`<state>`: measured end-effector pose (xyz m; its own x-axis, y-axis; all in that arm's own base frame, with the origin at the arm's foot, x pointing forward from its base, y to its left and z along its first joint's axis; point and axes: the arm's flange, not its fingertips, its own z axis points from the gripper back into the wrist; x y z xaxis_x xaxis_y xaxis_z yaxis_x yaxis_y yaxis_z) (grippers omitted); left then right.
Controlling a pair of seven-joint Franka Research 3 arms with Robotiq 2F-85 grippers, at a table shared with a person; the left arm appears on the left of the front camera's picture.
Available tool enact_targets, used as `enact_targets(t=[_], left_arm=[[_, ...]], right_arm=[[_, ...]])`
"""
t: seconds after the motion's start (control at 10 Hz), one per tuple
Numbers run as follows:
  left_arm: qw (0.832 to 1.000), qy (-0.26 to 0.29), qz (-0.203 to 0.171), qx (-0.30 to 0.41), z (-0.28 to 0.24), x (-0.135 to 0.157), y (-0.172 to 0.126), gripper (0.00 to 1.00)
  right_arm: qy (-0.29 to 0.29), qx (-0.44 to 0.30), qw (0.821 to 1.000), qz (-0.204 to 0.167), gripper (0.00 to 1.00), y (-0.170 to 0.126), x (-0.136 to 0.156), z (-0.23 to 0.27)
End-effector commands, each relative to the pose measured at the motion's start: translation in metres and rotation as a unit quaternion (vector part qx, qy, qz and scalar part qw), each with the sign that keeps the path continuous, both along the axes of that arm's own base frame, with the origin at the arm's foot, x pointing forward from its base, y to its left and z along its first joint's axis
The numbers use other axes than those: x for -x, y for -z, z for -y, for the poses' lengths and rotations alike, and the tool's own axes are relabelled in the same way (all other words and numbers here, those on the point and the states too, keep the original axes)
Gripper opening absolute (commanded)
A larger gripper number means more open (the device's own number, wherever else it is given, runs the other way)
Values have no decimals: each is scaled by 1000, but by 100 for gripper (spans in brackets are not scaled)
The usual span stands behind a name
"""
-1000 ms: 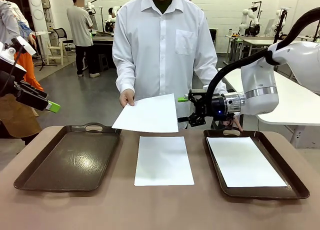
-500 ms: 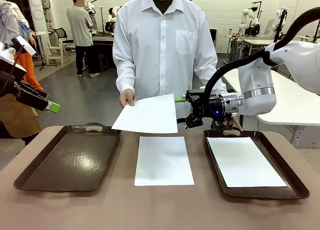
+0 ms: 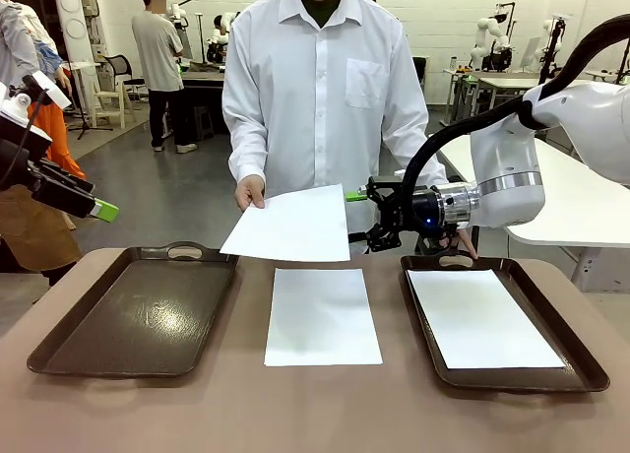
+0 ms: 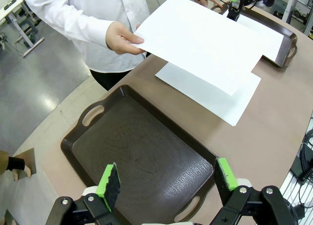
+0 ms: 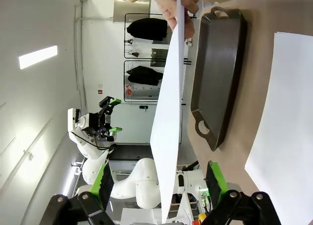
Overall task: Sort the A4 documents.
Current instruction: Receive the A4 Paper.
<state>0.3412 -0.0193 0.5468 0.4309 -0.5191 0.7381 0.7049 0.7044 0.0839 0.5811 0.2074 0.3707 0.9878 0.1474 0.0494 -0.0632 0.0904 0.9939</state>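
Brown and smooth, the surface (image 3: 197, 414) carries two dark brown rectangular handled trays and, between them, a plain white rectangular paper sheet (image 3: 321, 315) lying flat. Left of this flat sheet is the empty tray (image 3: 138, 315). The left gripper (image 4: 167, 175) hangs raised beyond it and is angled down at it, with its jaws spread wide and holding nothing. Right of the flat sheet, the second tray (image 3: 581, 372) holds another white sheet (image 3: 482, 318), which lies smooth inside the rim. Above the flat sheet's far end, the person's hand (image 3: 249, 192) pinches a third white sheet (image 3: 290, 225) by one corner, nearly level and uncreased. The right gripper (image 3: 356, 217) reaches in sideways on a horizontal forearm. Its jaws are fully apart, one above and one below that sheet's free edge, and neither pad touches it.
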Motion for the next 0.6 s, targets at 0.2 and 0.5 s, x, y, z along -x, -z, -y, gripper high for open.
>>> enact_targets(t=[0.2,0.5], left_arm=[[1000,6,1,0,-2,-1,1,100],[1000,6,1,0,-2,-1,1,100]], right_arm=[[10,7,1000,-4,100,0,1,-2],[35,26,998,-39,100,2,-8,-14]])
